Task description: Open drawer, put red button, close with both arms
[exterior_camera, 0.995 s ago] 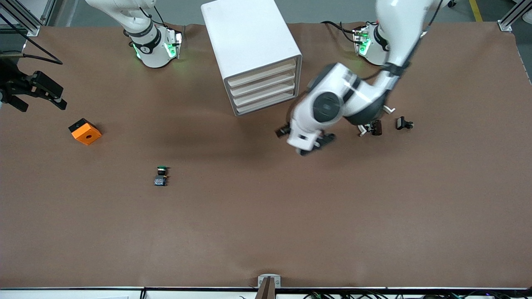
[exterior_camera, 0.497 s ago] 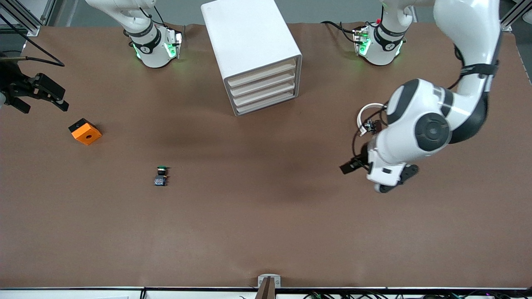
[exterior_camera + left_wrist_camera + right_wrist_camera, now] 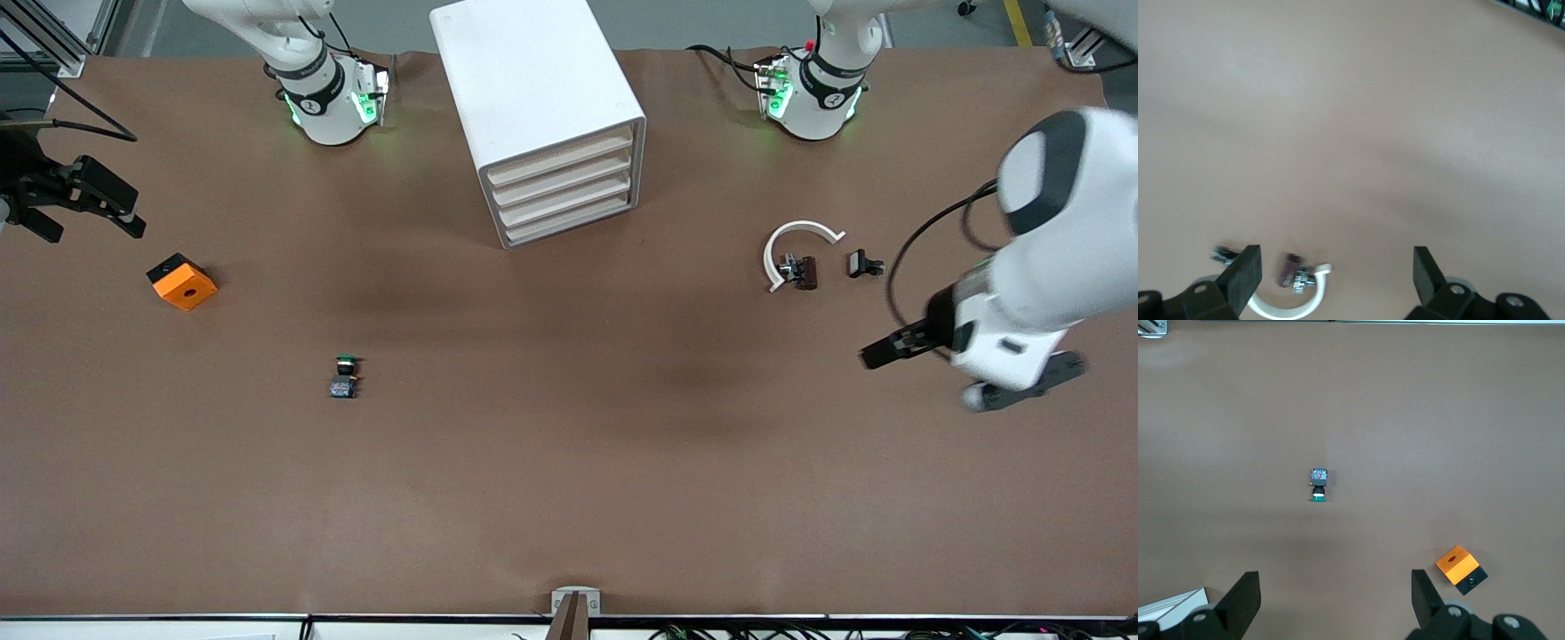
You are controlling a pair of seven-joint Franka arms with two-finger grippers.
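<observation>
The white cabinet (image 3: 533, 98) stands between the arm bases, and each drawer (image 3: 564, 191) in its stack is shut. The red button (image 3: 803, 272) (image 3: 1291, 270) has a dark red cap and a grey block base. It lies on its side inside a white open ring (image 3: 782, 244) (image 3: 1281, 308), toward the left arm's end. My left gripper (image 3: 951, 373) (image 3: 1337, 277) hangs open and empty over bare table at that end, apart from the button. My right gripper (image 3: 84, 222) (image 3: 1331, 600) waits open and empty at the right arm's end, above an orange block.
A green-capped button (image 3: 345, 375) (image 3: 1318, 485) stands nearer the front camera than the cabinet. An orange block (image 3: 181, 282) (image 3: 1460, 569) lies near the right gripper. A small black clip (image 3: 864, 264) lies beside the ring.
The left arm has swung from in front of the cabinet out to its own end of the table, uncovering the ring and red button. The right arm has barely moved.
</observation>
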